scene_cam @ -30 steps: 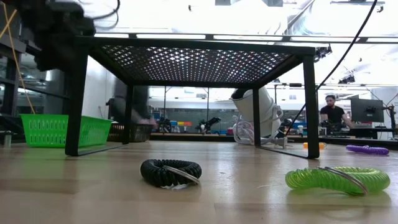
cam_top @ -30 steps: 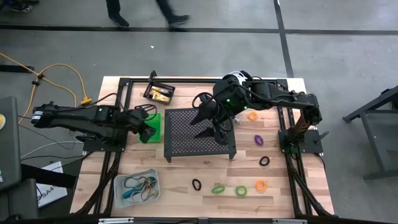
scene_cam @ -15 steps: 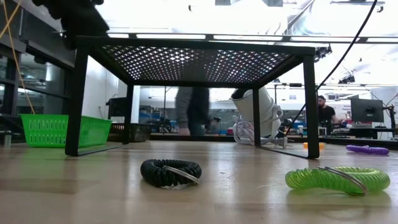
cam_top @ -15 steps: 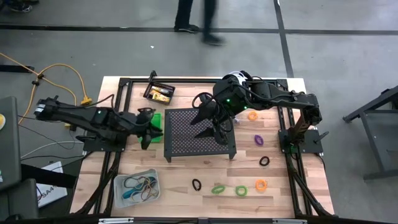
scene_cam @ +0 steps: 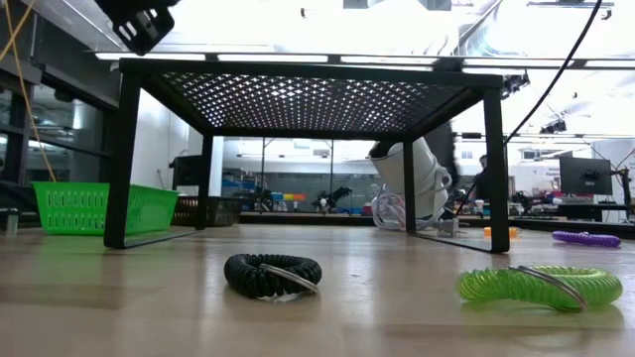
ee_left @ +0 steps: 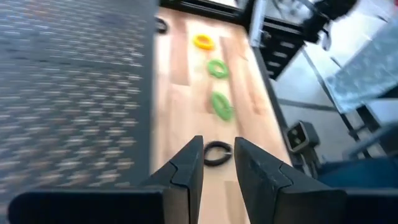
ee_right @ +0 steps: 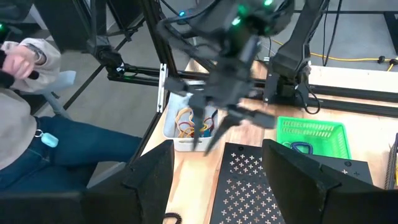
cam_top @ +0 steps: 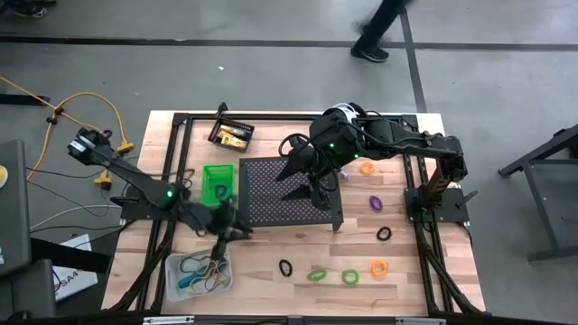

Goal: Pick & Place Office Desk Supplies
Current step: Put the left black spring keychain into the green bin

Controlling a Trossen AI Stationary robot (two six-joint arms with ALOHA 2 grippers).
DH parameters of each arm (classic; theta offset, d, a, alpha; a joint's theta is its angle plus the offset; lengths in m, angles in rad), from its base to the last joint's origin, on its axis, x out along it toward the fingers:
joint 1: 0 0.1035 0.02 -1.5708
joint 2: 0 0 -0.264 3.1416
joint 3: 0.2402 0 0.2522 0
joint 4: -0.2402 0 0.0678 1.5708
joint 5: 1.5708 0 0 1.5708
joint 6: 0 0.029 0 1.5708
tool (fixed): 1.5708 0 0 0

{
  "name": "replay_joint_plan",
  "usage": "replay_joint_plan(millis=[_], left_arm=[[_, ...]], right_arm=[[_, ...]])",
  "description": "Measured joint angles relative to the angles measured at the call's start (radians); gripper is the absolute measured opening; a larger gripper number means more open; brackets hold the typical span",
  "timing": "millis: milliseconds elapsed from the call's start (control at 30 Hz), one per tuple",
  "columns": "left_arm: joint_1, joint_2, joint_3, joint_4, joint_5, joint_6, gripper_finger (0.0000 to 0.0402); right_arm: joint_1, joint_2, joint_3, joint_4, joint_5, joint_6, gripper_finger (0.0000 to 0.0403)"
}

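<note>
A black coil loop [cam_top: 285, 268] lies at lower centre of the tabletop [cam_top: 271, 262], beside green loops [cam_top: 316, 273] and an orange one [cam_top: 379, 268]. The left gripper [cam_top: 228, 227], fingers narrowly parted and empty, hangs above the clear bin [cam_top: 177, 267]; it should descend squarely over the springy coil. The right gripper [cam_top: 302, 181] waits wide open over the perforated metal stand [cam_top: 271, 194].

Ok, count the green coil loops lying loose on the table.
2: green loop and its neighbour, side by side near the front edge, between the black loop and orange loop.
</note>
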Motion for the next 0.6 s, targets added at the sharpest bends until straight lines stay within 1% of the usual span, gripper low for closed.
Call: replay_joint_plan(millis=[100,200,267,367,500,600], left_arm=[[-0.047,0.072,0.000,0.075,-0.006,0.023,0.0087],[-0.088,0.117,0.003,0.139,-0.025,0.048,0.0087],[-0.105,0.125,0.020,0.141,-0.038,0.053,0.0087],[-0.121,0.125,0.047,0.145,-0.089,0.071,0.0087],[-0.135,0.148,0.071,0.143,-0.181,0.163,0.0087],[-0.136,0.200,0.085,0.146,-0.205,0.221,0.0087]], right_arm=[[0.000,0.000,0.000,0.000,0.000,0.000,0.0231],[0.000,0.000,0.000,0.000,0.000,0.000,0.0231],[0.000,0.000,0.000,0.000,0.000,0.000,0.0231],[0.000,0.000,0.000,0.000,0.000,0.000,0.0231],[0.000,0.000,0.000,0.000,0.000,0.000,0.0231],[0.000,0.000,0.000,0.001,0.000,0.000,0.0231]])
